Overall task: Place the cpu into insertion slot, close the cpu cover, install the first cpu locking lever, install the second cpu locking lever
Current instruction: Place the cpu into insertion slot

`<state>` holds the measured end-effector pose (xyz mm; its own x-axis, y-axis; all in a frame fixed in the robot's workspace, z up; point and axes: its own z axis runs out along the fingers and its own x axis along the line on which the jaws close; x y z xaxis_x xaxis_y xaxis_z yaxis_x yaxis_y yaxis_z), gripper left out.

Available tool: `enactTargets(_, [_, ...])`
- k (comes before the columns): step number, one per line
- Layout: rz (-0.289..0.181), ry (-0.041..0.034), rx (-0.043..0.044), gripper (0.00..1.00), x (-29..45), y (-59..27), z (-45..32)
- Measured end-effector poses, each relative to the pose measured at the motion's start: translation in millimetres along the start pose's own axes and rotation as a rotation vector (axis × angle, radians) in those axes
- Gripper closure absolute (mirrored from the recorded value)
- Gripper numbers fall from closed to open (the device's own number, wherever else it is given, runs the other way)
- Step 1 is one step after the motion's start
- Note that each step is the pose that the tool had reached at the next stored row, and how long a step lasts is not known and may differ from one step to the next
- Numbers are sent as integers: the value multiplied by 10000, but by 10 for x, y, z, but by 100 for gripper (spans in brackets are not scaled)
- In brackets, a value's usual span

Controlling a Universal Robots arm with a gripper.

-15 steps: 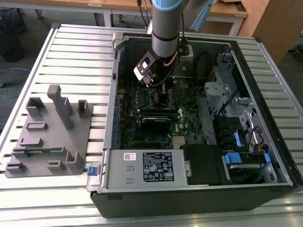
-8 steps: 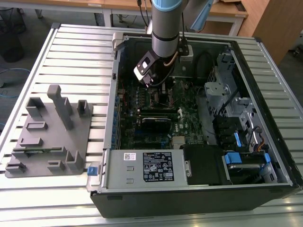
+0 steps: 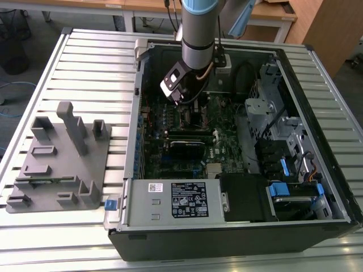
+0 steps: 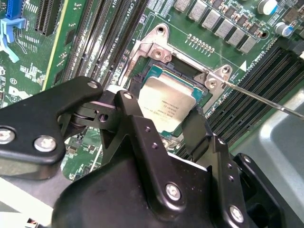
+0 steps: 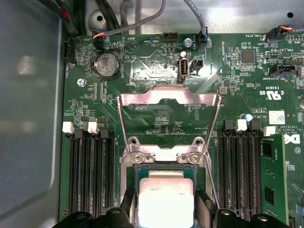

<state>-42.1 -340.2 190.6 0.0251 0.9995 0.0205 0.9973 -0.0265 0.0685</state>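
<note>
The gripper (image 4: 165, 108) is clamping the chip (image 5: 166, 199) between its fingers (image 4: 138, 124), right over the socket (image 4: 178, 69). The cover (image 5: 168, 98) is standing open beyond the fingertips. Any tilt is risking bent pins.

A square silver-grey metal cpu (image 5: 166, 202) sits at the black-framed insertion slot (image 5: 129, 183) on a green circuit board (image 5: 156, 61), the robot's black hand (image 5: 165, 212) flanking it. The thin silver-grey cpu cover (image 5: 168, 97) stands raised open beyond it, between banks of long black memory slots (image 5: 90, 171) with white clips (image 5: 68, 127). A round silver coin battery (image 5: 107, 65) lies farther off.
</note>
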Motion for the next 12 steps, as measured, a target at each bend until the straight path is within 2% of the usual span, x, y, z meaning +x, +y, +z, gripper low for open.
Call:
enactTargets(5, [0, -4, 3, 39, 0, 0, -14])
enactTargets(12, [0, -4, 3, 39, 2, 9, -131])
